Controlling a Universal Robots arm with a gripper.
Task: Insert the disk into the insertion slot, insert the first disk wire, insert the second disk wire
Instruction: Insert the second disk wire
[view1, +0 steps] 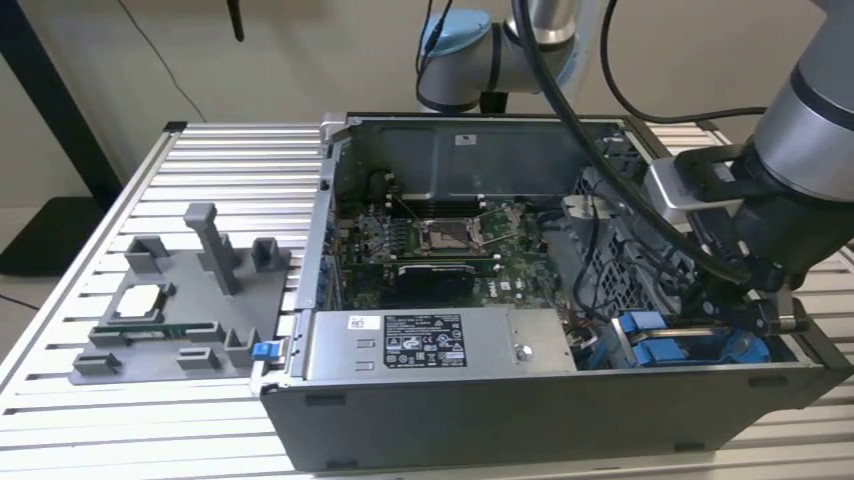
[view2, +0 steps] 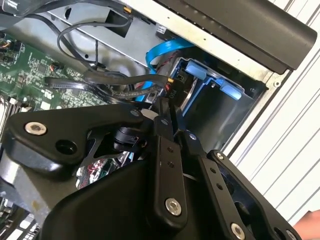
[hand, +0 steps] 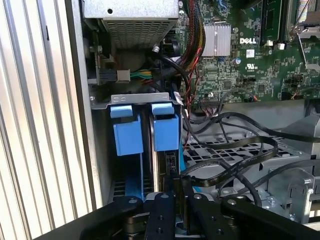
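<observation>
The insertion slot (hand: 131, 99) is a grey metal cage with blue tabs in the case's near corner, on the exterior view's right (view1: 657, 342). The disk (hand: 160, 167) stands on edge inside it behind one blue tab (hand: 165, 131). My gripper (hand: 177, 192) hangs right over the disk's exposed end, its fingers (view2: 163, 131) drawn close together on the black connector of a flat black disk wire (hand: 235, 167). That connector sits at the disk's edge; whether it is fully seated is hidden by the fingers. A blue flat cable (view2: 162, 51) loops beside the cage.
The open computer case (view1: 534, 410) lies on a slatted table. A labelled power-supply box (view1: 427, 342), the motherboard (view1: 441, 240) and loose black cables (hand: 240, 127) crowd the space around the cage. A grey fixture with small parts (view1: 187, 300) stands on the exterior view's left.
</observation>
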